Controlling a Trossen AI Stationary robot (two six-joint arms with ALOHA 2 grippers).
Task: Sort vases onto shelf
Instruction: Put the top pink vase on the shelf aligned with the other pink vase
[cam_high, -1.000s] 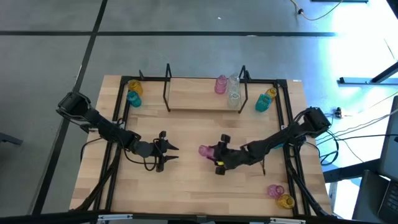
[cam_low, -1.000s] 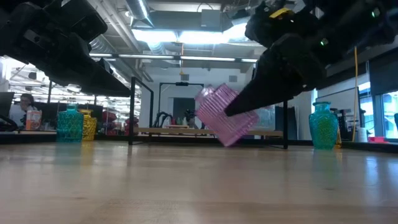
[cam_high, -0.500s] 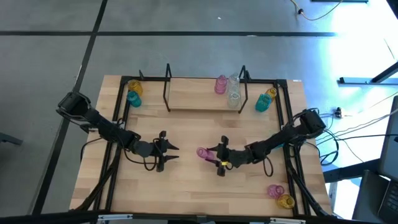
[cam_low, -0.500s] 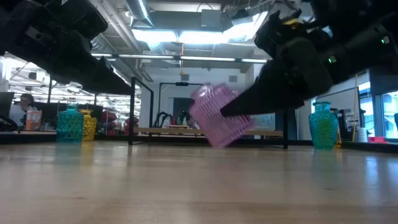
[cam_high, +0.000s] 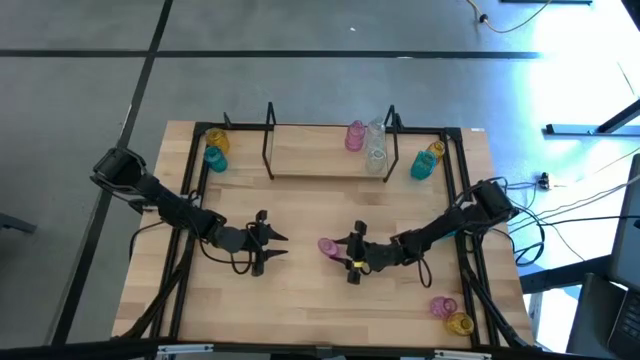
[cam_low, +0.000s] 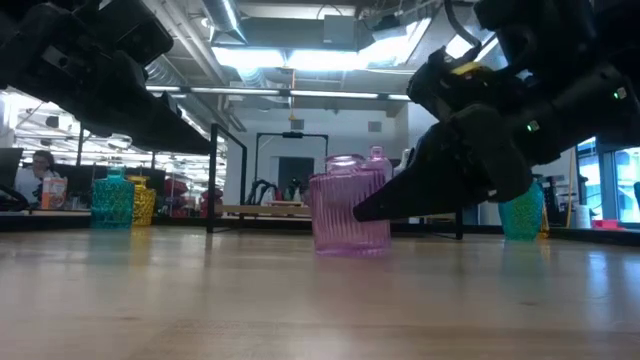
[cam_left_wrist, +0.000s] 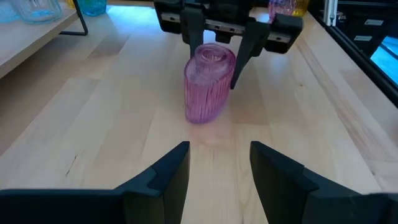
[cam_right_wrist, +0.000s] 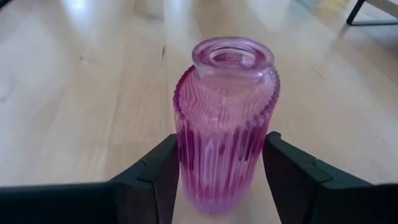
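A pink ribbed vase (cam_right_wrist: 225, 124) stands upright near the table's middle (cam_high: 327, 246), with my right gripper (cam_high: 334, 247) shut on it. My left gripper (cam_high: 284, 245) hangs open left of it, facing it (cam_left_wrist: 219, 155), with nothing between its fingers. The shelf (cam_high: 320, 160) lies at the far side. A pink vase (cam_high: 355, 136) and two clear vases (cam_high: 376, 148) stand at the shelf's right end. My right gripper pinches the vase's ribbed body (cam_right_wrist: 186, 155) between its two fingers (cam_right_wrist: 152, 177), one on each side, below the shoulder. The fingers come from the table's right side, slanting a little downward (cam_low: 400, 200). The vase stands upright with its base on the table (cam_low: 350, 250).
A teal vase (cam_high: 214, 157) and a yellow one (cam_high: 217, 139) stand left of the shelf. Another teal vase (cam_high: 421, 167) and yellow one (cam_high: 435, 151) stand right of it. A pink vase (cam_high: 443, 307) and a yellow one (cam_high: 459, 323) sit at the near right corner.
My right gripper has gone down with the pink vase and tipped back toward level. The vase, tilted and clear of the table before, has turned upright and now stands with its base on the wood.
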